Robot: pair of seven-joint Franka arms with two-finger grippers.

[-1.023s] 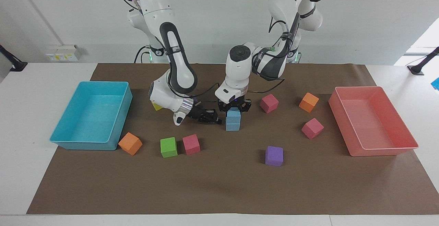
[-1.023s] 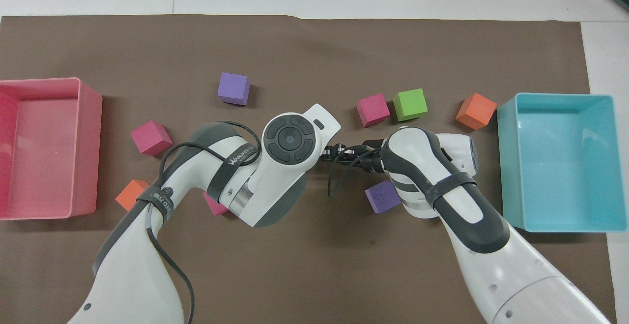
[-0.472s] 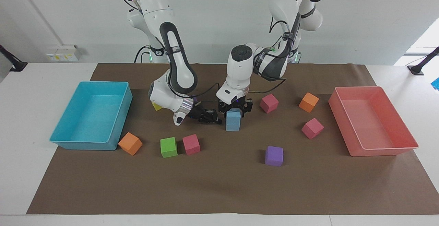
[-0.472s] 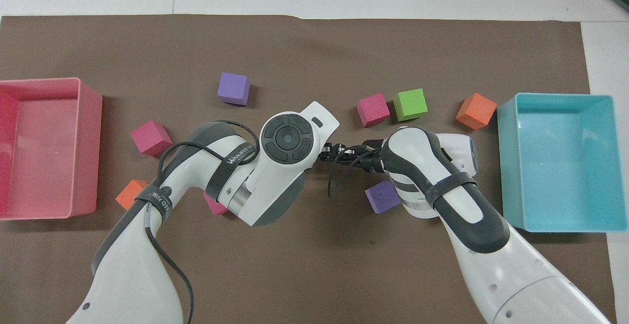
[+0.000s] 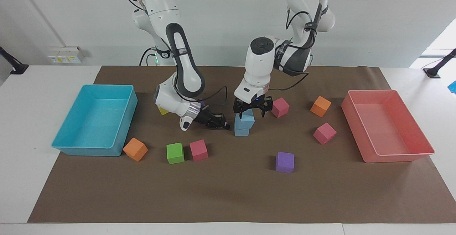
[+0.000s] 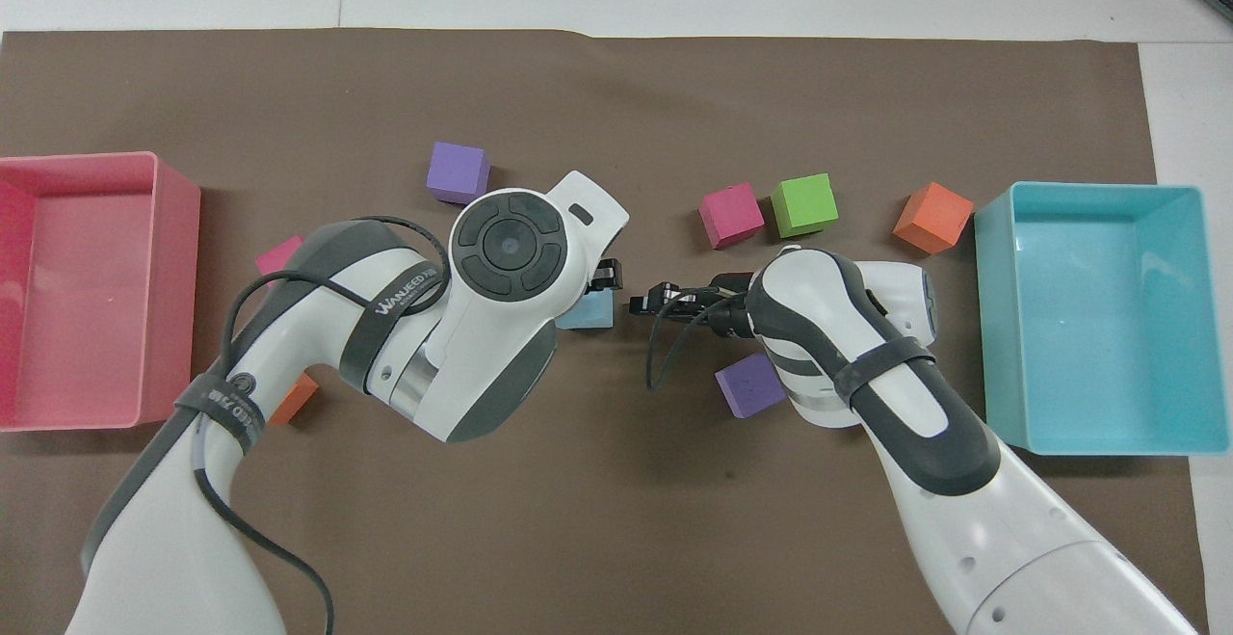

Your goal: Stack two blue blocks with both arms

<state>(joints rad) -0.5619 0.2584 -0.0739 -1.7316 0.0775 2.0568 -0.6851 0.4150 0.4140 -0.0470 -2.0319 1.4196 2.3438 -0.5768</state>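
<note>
Two blue blocks stand stacked in the middle of the mat. The upper blue block [image 5: 245, 120] sits slightly askew on the lower blue block [image 5: 242, 132]. My left gripper [image 5: 252, 112] hangs open just over the stack, its fingers spread wider than the top block and clear of it. In the overhead view the left wrist hides most of the stack, and only a corner of a blue block [image 6: 590, 310] shows. My right gripper [image 5: 218, 123] is shut and empty, low over the mat beside the stack, toward the right arm's end.
A turquoise tray [image 5: 67, 146] stands at the right arm's end and a pink tray [image 5: 399, 156] at the left arm's end. Pink [image 5: 279, 107], orange [image 5: 320, 106], purple [image 5: 284, 162], green [image 5: 175, 153] and other cubes lie scattered around the stack.
My left gripper has opened, let go of the top blue block and risen a little toward the left arm's end. The top block now rests slightly shifted. The right arm has not moved.
</note>
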